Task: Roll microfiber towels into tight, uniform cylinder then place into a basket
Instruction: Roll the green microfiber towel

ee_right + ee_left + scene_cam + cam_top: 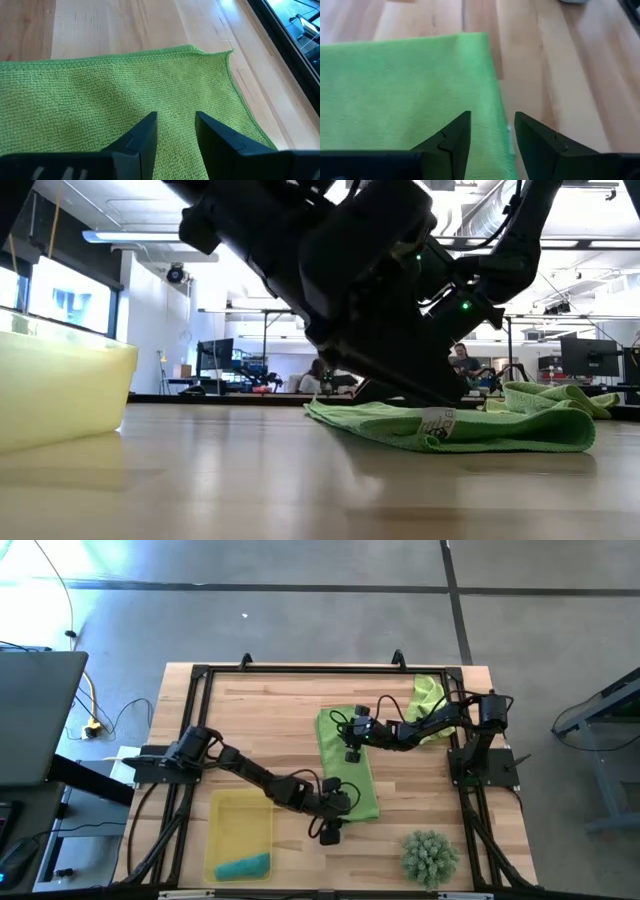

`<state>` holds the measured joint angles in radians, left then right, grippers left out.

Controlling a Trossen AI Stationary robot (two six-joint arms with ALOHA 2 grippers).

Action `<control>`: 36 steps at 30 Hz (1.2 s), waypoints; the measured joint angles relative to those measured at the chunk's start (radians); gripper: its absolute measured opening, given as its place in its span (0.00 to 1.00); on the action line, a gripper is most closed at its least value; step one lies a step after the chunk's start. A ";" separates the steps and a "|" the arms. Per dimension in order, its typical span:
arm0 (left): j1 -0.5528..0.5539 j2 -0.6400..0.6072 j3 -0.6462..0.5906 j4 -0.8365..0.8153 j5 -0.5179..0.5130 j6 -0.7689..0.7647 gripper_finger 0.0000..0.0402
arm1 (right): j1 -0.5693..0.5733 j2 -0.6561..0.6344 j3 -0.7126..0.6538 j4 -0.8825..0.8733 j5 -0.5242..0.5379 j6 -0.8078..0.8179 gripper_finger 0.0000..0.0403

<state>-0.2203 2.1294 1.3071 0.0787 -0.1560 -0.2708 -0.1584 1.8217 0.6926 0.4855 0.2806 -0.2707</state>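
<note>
A lime green microfiber towel (pixel 347 765) lies spread flat in the middle of the table. My left gripper (pixel 492 125) is open at its near end, one finger on either side of the near edge (pixel 502 107). My right gripper (pixel 175 122) is open low over the towel's far end (pixel 150 80). In the high view the left gripper (pixel 345 805) and the right gripper (pixel 345 732) stand at opposite ends of the towel. A second green towel (pixel 428 695) lies crumpled at the far right. A teal towel (pixel 243 866) lies in the yellow basket (pixel 240 815). My left gripper comes slanting down from the table's left over the towel's near edge; I cannot tell whether its fingertips (pixel 462 125) touch the cloth. My right gripper comes slanting down from the right over the far end; whether its fingertips (pixel 150 125) touch the cloth I cannot tell.
A spiky green ball-shaped plant (pixel 430 855) stands at the near right. The basket (pixel 60 390) sits near the front left. A black frame (pixel 300 668) runs round the table. Bare wood lies between the basket and the spread towel.
</note>
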 joint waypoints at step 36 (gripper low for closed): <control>-0.026 -0.005 0.038 -0.145 0.103 -0.177 0.35 | 0.004 0.000 0.000 0.005 -0.022 0.211 0.31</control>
<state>-0.2462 2.1246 1.3456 -0.0661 -0.0529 -0.4478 -0.1547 1.8217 0.6926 0.4908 0.2588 -0.0598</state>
